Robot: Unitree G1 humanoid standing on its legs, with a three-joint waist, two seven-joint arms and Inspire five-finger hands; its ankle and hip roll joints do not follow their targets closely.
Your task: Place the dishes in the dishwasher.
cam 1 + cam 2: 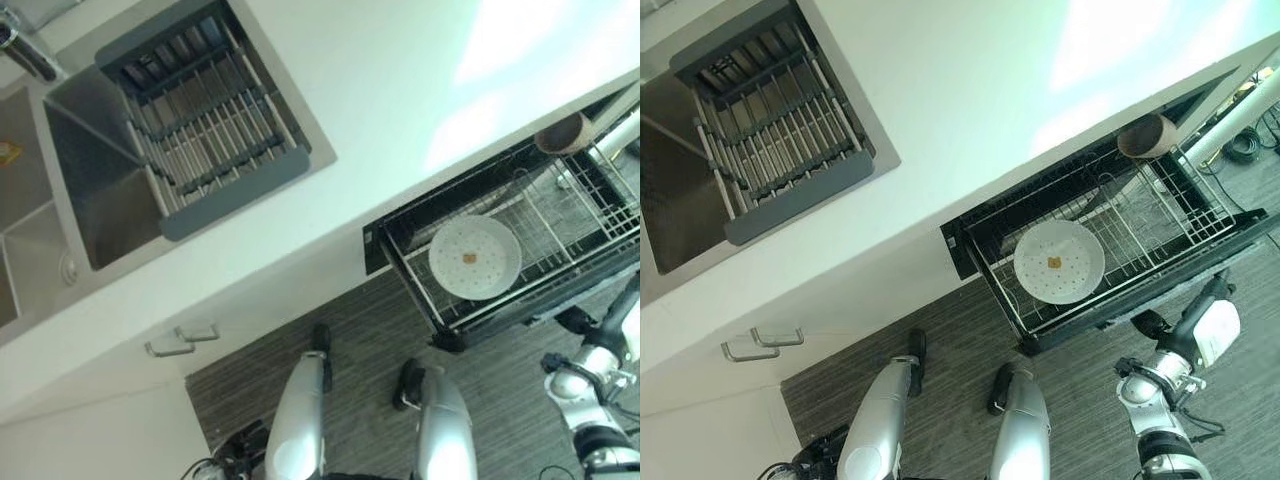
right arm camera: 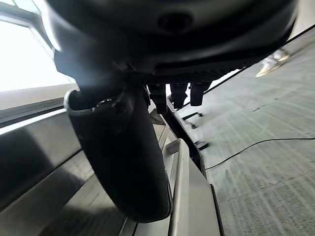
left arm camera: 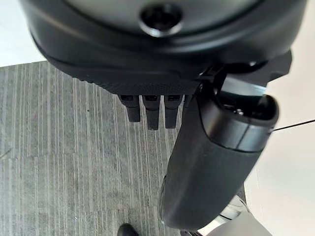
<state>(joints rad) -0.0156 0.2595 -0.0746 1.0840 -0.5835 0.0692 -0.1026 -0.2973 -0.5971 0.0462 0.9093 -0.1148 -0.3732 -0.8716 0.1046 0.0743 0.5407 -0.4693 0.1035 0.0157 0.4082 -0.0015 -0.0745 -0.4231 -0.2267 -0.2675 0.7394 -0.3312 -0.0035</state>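
White plate (image 1: pixel 1059 262) lies flat in the pulled-out dishwasher rack (image 1: pixel 1160 215), brown bowl (image 1: pixel 1147 136) at its back, my right hand (image 2: pixel 123 162) and left hand (image 3: pixel 211 162) both relaxed, empty.

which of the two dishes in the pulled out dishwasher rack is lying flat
The white plate lies flat near the front of the dishwasher rack, a small orange bit at its centre. The brown bowl at the back is tipped on its side, opening showing.
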